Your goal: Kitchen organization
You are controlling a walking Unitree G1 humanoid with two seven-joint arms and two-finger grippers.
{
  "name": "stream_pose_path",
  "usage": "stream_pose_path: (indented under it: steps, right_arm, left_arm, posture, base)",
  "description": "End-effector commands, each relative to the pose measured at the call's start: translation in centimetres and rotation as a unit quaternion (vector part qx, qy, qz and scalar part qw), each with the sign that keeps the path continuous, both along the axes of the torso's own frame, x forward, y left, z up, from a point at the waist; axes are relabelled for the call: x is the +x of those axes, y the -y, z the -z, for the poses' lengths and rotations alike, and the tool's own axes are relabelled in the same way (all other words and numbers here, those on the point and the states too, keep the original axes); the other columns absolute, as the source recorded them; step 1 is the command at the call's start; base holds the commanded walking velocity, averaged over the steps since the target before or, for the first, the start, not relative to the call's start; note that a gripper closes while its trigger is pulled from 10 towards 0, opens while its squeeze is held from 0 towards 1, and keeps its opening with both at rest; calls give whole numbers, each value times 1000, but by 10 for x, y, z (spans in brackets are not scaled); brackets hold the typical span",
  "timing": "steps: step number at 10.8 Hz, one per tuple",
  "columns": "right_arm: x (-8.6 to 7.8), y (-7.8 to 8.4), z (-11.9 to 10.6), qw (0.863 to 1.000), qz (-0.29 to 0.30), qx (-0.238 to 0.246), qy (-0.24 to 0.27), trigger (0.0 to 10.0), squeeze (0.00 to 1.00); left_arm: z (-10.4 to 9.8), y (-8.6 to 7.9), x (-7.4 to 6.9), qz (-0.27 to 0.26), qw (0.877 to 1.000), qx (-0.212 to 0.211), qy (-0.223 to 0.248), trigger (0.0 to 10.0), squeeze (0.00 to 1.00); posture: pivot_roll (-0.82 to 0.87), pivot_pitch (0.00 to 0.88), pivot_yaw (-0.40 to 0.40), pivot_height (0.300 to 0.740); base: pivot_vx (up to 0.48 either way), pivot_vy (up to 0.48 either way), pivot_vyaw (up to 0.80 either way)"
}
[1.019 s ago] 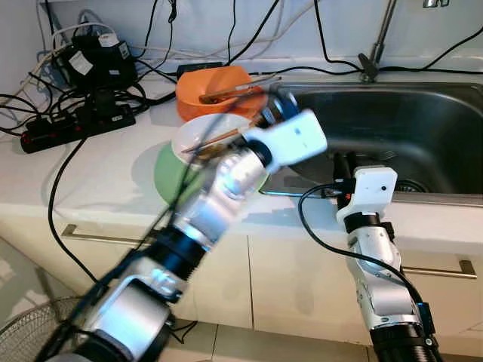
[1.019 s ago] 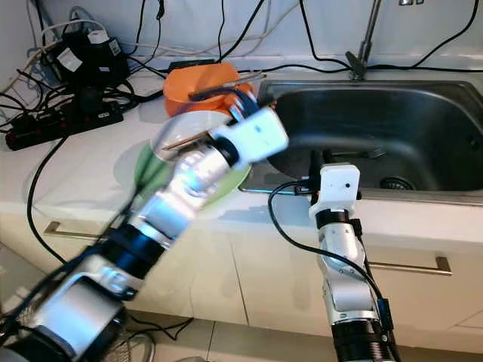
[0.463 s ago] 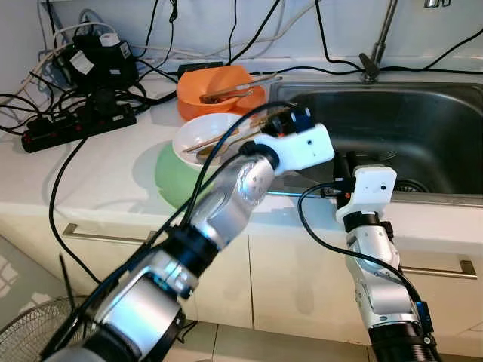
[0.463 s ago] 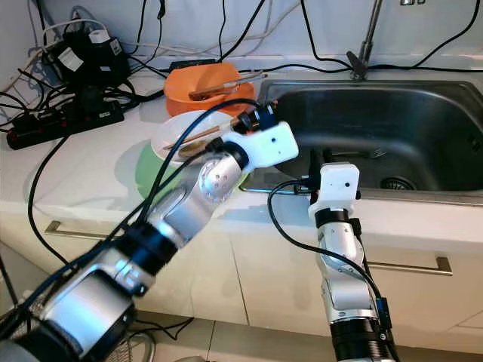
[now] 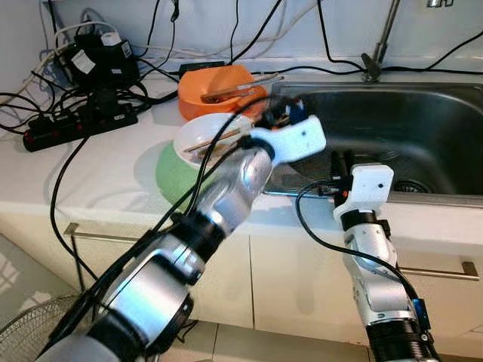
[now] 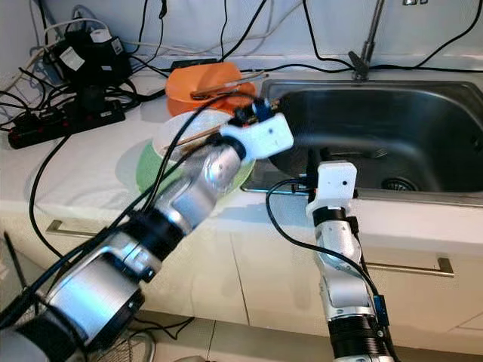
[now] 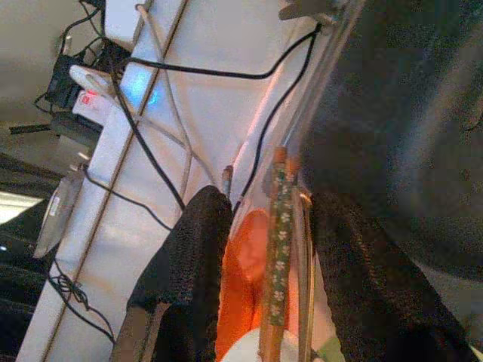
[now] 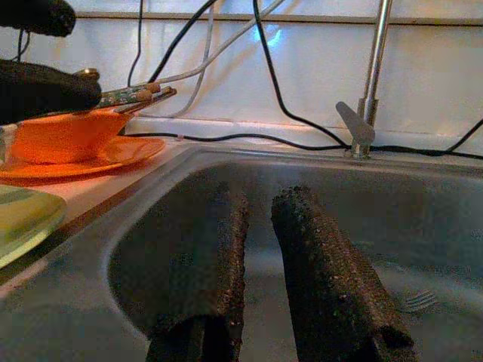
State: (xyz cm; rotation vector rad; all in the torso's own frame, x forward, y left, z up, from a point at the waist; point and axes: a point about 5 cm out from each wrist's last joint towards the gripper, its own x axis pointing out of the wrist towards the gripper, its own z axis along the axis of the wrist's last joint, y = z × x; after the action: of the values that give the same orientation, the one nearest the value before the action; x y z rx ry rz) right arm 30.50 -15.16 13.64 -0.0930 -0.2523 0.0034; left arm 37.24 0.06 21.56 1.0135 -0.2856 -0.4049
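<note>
— Why is the right gripper (image 8: 253,264) parked at the sink (image 5: 423,128) rim?

— Idle, fingers narrowly apart. Beyond it, the left gripper (image 7: 264,249), wide, straddles chopsticks (image 7: 278,249) in the white bowl, presumably to grasp them.

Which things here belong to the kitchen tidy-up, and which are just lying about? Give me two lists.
Job in hand: chopsticks between the open left gripper fingers; orange bowl; white bowl; green plate; sink; fork.

Lying about: power strip; cables; tap.
</note>
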Motion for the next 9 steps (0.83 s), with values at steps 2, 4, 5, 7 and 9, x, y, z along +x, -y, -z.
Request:
stream_pose_path:
  steps: [2, 4, 5, 7, 9]
  right_arm:
    - [1, -3, -1, 1000, -2, 4, -1, 10000, 0]
    - [1, -4, 0, 1000, -2, 5, 0, 10000, 0]
    - [0, -3, 0, 1000, -1, 5, 0, 10000, 0]
    - [1, -3, 0, 1000, 0, 4, 0, 10000, 0]
    - [2, -4, -2, 1000, -1, 5, 2, 10000, 0]
  left_arm:
    - [-2, -2, 6, -16, 1000, -1, 0, 10000, 0]
    - [-2, -1, 8, -21, 1000, -7, -2, 9725, 0]
    - [-1, -1, 9, -21, 1000, -9, -5, 980, 0]
    - [3, 1, 8, -16, 1000, -10, -15, 0, 0]
    - [4, 1, 8, -13, 1000, -11, -15, 0, 0]
  posture:
    - [-11, 0, 110, 740]
    - [-14, 0, 113, 740]
    - [-13, 0, 112, 740]
    - [-11, 0, 112, 740]
    - [-16, 0, 115, 740]
  base:
    - [0, 0, 0]
    - [0, 0, 0]
    - [0, 0, 0]
    - [0, 0, 0]
    - [0, 0, 0]
